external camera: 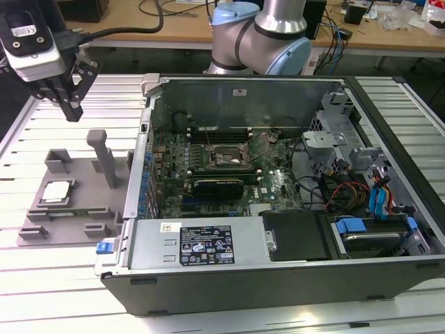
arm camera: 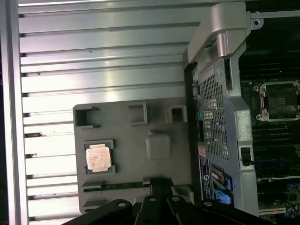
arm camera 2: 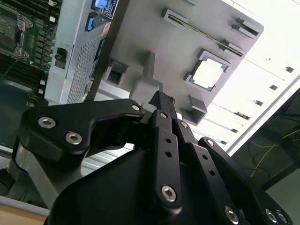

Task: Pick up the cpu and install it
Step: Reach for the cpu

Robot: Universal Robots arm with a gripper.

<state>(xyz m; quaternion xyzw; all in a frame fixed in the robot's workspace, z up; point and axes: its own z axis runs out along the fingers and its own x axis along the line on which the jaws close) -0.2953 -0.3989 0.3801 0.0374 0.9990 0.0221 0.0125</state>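
— Where do we stand?
— Our hand (external camera: 71, 113) hangs above the table (external camera: 42, 299), drawn narrow and holding nothing.
— And the cpu (external camera: 55, 192)?
— Below the hand and apart from it, lying flat in a square pocket of the grey holder (external camera: 42, 226). We take it the pocket keeps it square for a grasp from above.
— And farther toward the exterior view's right?
— The computer case (external camera: 278, 278) lies open on its side, so its socket (external camera: 229, 158) faces up. The socket looks unfilled to us and is well away from the hand.
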